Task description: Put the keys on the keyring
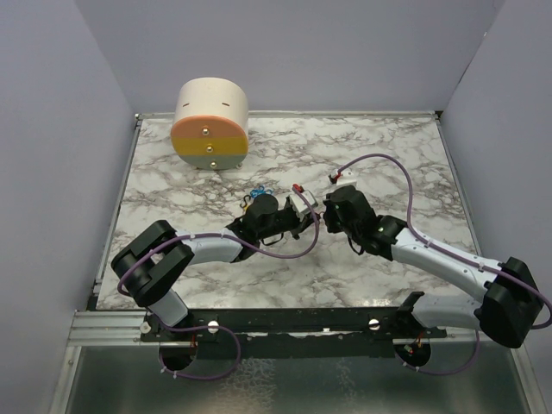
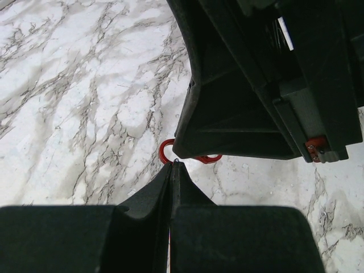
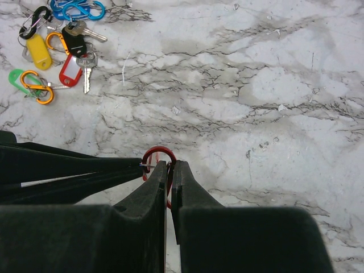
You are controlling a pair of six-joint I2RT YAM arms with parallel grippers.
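Observation:
My two grippers meet tip to tip at mid-table. The right gripper (image 3: 170, 165) (image 1: 324, 210) is shut on a red S-shaped clip (image 3: 159, 150) (image 2: 163, 152), one of the keys, held well above the marble. From the left, my left gripper (image 2: 172, 163) (image 1: 304, 210) is shut on the keyring (image 3: 145, 165), a thin silvery wire loop at its very tip that touches the red clip's upper loop. The right fingers (image 2: 239, 125) hide most of the clip in the left wrist view. The other keys (image 3: 62, 51) (image 1: 256, 191) lie in a pile behind the left gripper.
The pile holds blue clips (image 3: 77, 8), a yellow tag (image 3: 38, 48), a red tag (image 3: 69, 74), a green tag (image 3: 17, 77), orange clips (image 3: 37, 91) and silver keys (image 3: 86, 74). A big cream-and-orange cylinder (image 1: 210, 125) stands at the back left. Purple cables trail from both arms.

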